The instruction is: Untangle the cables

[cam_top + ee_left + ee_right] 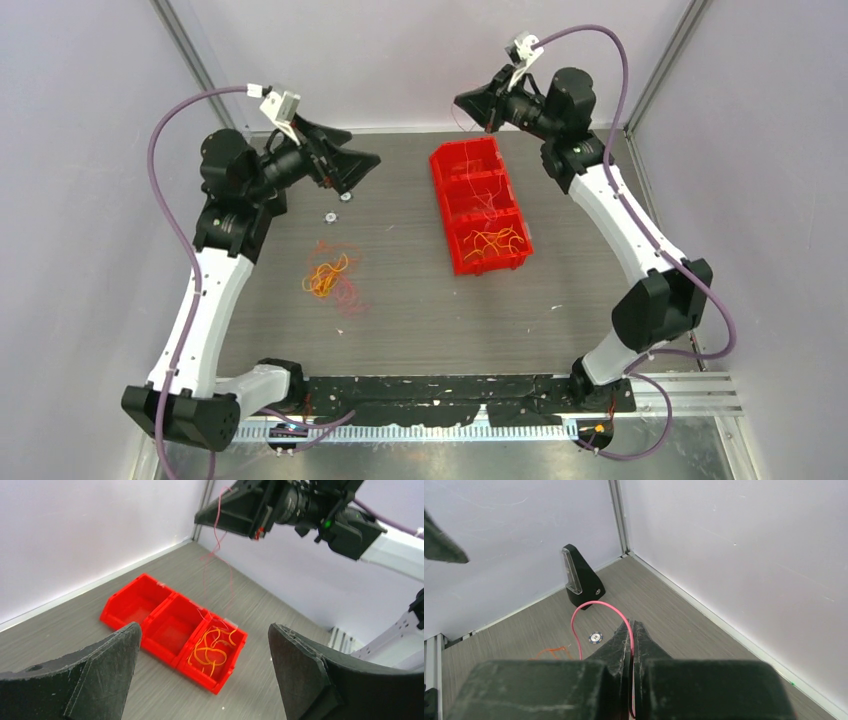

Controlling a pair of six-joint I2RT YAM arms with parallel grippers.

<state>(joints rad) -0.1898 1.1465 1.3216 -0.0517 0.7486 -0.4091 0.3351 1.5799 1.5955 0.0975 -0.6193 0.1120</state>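
- The right gripper is pinched shut on a pink-red cable, high above the far edge of the red three-compartment bin. The strand hangs down toward the bin.
- Orange and yellow cables lie in the bin's nearest compartment, inside its rim.
- A tangle of orange and pink-red strands lies on the table left of the bin, well apart from its wall.
- The left gripper is spread wide, holding nothing, raised left of the bin's far end.
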